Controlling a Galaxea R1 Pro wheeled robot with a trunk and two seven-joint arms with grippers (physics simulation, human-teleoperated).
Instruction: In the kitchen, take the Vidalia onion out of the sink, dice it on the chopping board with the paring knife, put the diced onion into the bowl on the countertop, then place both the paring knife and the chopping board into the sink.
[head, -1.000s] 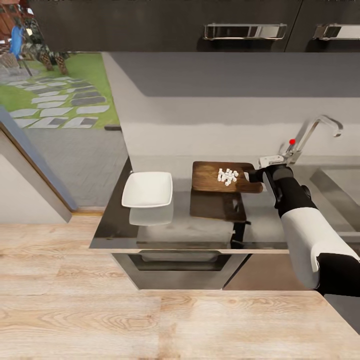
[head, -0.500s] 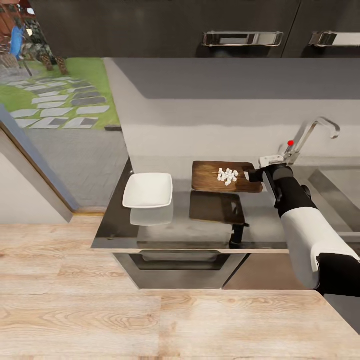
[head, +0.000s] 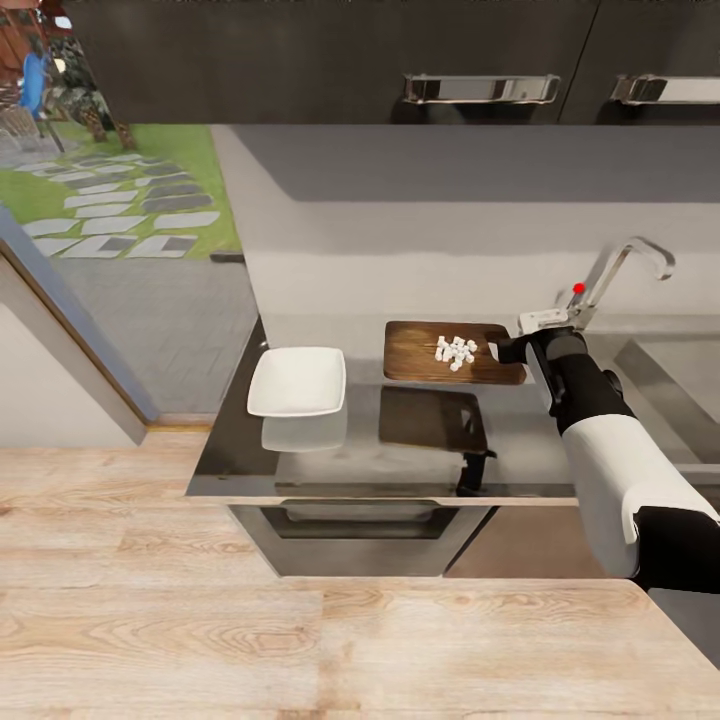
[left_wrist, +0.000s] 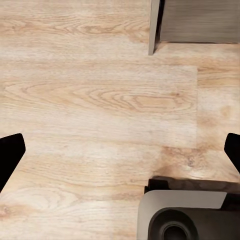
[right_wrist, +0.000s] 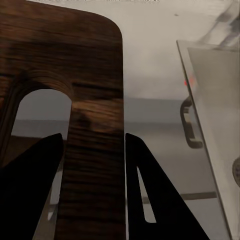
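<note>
Fingers (right_wrist: 45, 165) of right hand (head: 503, 349) pinch chopping board (head: 420, 352) handle strip; left hand (left_wrist: 120, 150) spread over floor (left_wrist: 100, 100).

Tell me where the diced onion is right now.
In the head view, the diced onion sits piled on the chopping board, right of the bowl, near the end the right gripper holds.

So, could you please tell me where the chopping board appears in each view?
Head view: chopping board right of centre, raised over the countertop, diced onion on top.
Left wrist view: not in it.
Right wrist view: slot-handle end between the right end effector fingers.
Shared landmark: sink.
</note>
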